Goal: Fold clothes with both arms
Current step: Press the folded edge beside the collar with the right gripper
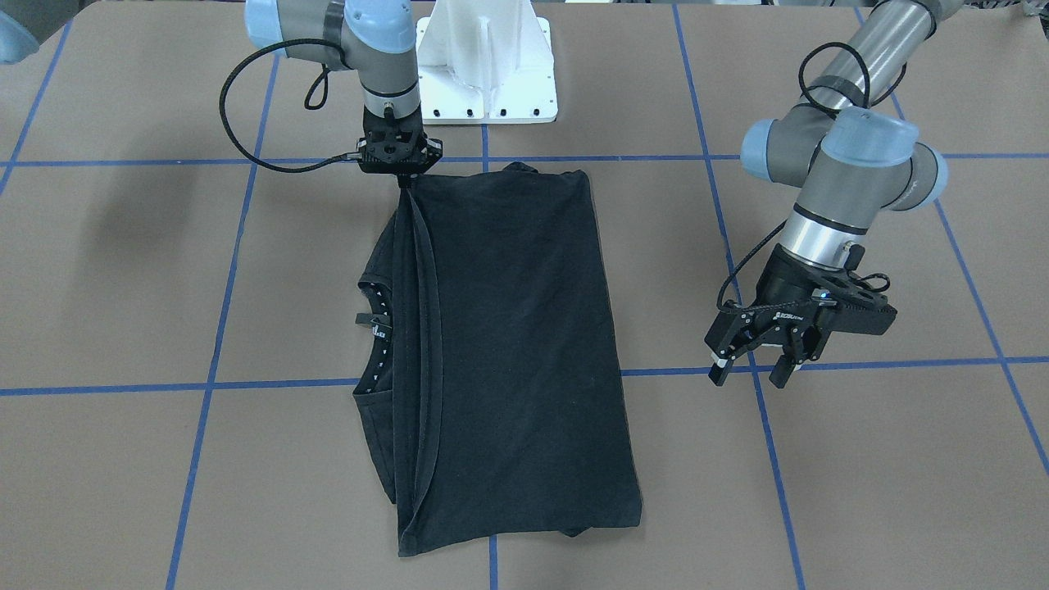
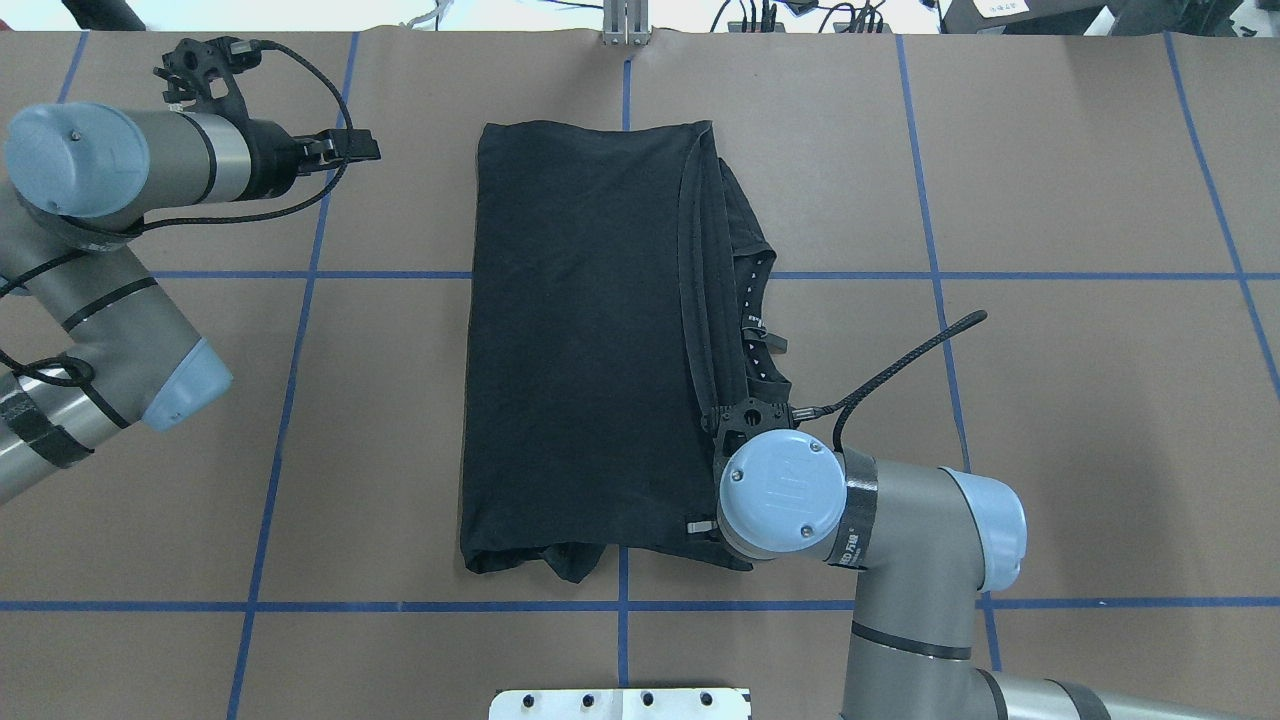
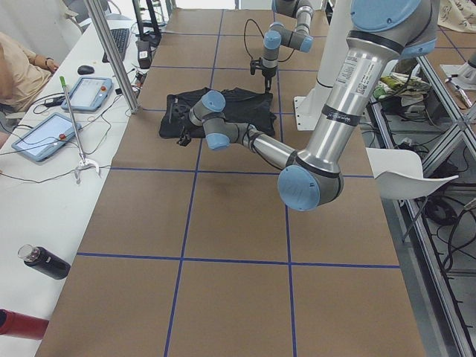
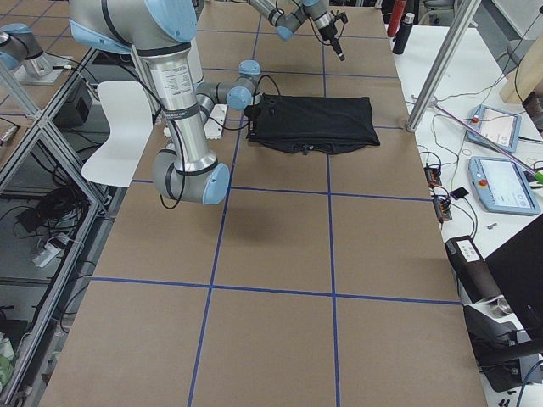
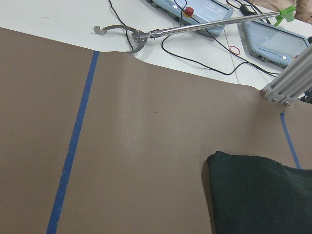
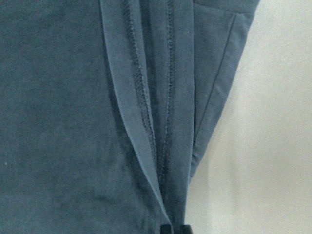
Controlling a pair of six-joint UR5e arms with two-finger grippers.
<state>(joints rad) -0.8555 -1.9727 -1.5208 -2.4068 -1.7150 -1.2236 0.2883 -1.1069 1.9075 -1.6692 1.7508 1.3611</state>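
Observation:
The black T-shirt (image 1: pixel 508 344) lies folded lengthwise on the brown table, its collar and label (image 1: pixel 377 324) peeking out along one long side. My right gripper (image 1: pixel 404 187) is shut on the hem corner at the end nearest the robot base. The right wrist view shows the hem folds (image 6: pixel 161 146) running into the closed fingertips. From overhead, the right wrist (image 2: pixel 780 490) covers that corner of the shirt (image 2: pixel 580 340). My left gripper (image 1: pixel 750 373) hangs open, holding nothing, well clear of the shirt's other long side. A far corner of the shirt (image 5: pixel 258 195) shows in the left wrist view.
The white pedestal base (image 1: pixel 488 65) stands behind the shirt. Blue tape lines (image 1: pixel 492 385) grid the table. A side bench holds tablets (image 3: pixel 44 137), a metal grabber tool (image 5: pixel 131 36) and a bottle (image 3: pixel 44 262). A person's arm (image 3: pixel 18 71) rests there. An aluminium post (image 4: pixel 437 64) rises near the shirt.

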